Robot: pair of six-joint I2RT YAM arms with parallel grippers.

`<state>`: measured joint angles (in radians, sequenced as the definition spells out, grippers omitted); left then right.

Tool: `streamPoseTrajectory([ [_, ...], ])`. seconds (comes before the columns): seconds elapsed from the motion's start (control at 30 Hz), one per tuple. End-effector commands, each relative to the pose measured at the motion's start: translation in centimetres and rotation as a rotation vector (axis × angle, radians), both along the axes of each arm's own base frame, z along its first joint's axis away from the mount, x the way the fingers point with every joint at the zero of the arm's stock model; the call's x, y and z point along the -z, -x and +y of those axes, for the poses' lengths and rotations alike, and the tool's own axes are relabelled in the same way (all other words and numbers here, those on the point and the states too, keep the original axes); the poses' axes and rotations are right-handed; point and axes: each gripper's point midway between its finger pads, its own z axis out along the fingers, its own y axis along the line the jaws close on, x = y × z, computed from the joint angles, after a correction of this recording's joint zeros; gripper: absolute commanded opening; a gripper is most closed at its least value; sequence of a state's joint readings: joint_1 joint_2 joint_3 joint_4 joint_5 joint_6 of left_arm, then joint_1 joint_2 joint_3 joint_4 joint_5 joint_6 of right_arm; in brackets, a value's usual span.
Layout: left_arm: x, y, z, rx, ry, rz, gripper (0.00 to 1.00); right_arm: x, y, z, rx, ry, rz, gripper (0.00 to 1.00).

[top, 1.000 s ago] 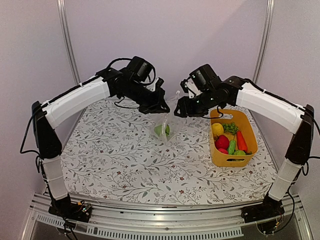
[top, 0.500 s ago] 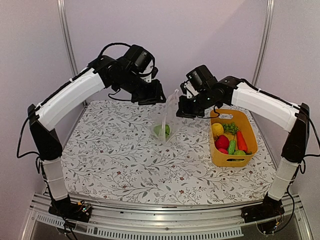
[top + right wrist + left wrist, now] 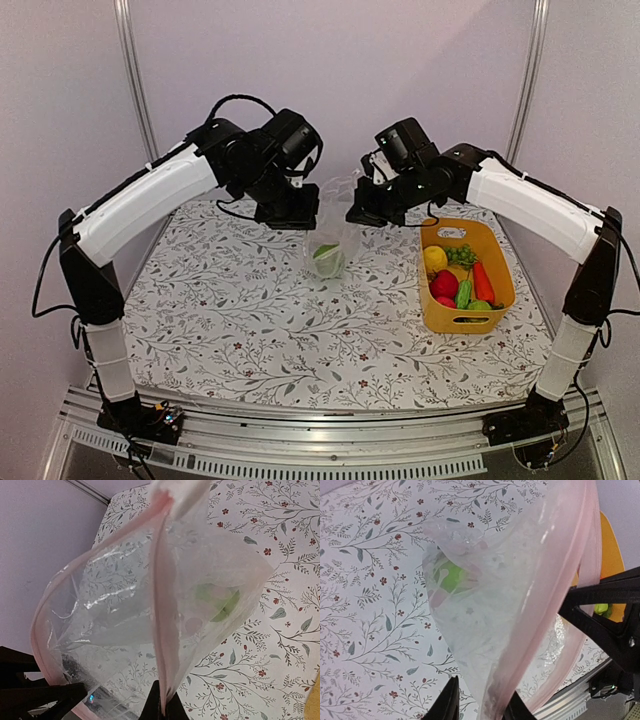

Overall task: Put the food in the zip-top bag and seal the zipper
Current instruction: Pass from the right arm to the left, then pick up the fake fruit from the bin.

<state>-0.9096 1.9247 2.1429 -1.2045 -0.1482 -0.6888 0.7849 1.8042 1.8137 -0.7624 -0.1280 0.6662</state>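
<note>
1. Toward the right of the table [image 3: 250, 340], the orange-yellow basket [image 3: 503, 262] holds most of the food. In it are the lemon [image 3: 435, 259], a red ball [image 3: 444, 284], the grape bunch [image 3: 460, 254], the carrot [image 3: 482, 282], the cucumber [image 3: 464, 293] and a green round one [image 3: 480, 305]. None of these is bagged yet.

2. At the middle of the table, the zip-top bag [image 3: 335, 225] hangs between the two arms, raised by its top edge. One green piece [image 3: 326, 258] lies in its bottom corner. Whether the bag's bottom touches the cloth cannot be told.

3. At the bag's top, the left gripper [image 3: 300, 213] is closing its fingers on one end of the rim. Its wrist view shows the plastic between the two dark fingertips [image 3: 449, 706].

4. Opposite it, the right gripper [image 3: 358, 213] is closed tight on the other end — its wrist view shows the strip running straight down into the nearly touching fingers [image 3: 167, 711].

5. The zipper [image 3: 160, 605], a pinkish strip along the mouth, bows out into a loop on one side, so the mouth stands open and unsealed.

6. By my reading the task is at an early stage: one item is in and about six are left in the basket. After those, the strip must be pressed shut — and with both grippers occupied, one must let go to fetch food.
</note>
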Motion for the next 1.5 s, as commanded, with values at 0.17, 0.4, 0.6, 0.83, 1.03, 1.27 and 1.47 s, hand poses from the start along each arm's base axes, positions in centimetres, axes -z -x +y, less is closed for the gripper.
streamPoseTrajectory([
  [0.17, -0.8, -0.6, 0.2, 0.008, -0.037, -0.075, 0.09, -1.6, 0.3, 0.8, -0.033, -0.064, 0.000, 0.00],
  [0.4, -1.9, -1.3, -0.4, 0.023, -0.017, -0.112, 0.00, -2.8, 0.9, 0.5, -0.060, -0.076, -0.017, 0.16],
  [0.6, -3.9, -1.0, 0.8, 0.005, -0.005, -0.108, 0.00, -7.0, 0.6, -3.9, -0.007, -0.081, -0.085, 0.49],
  [0.83, -3.5, -0.8, 2.1, 0.027, -0.056, -0.097, 0.00, -2.9, -1.8, -13.5, 0.141, 0.062, -0.074, 0.65],
  [1.03, -1.4, 0.0, 2.6, 0.087, -0.120, -0.023, 0.00, 5.1, -2.7, -20.5, 0.252, 0.211, 0.042, 0.68],
  [1.27, -2.8, -0.3, 0.6, 0.124, -0.023, -0.054, 0.00, 12.9, -2.9, -23.5, 0.272, 0.315, 0.192, 0.76],
  [1.47, -2.9, -0.4, -0.5, 0.140, 0.022, -0.041, 0.00, 16.1, -3.9, -23.8, 0.262, 0.355, 0.239, 0.79],
])
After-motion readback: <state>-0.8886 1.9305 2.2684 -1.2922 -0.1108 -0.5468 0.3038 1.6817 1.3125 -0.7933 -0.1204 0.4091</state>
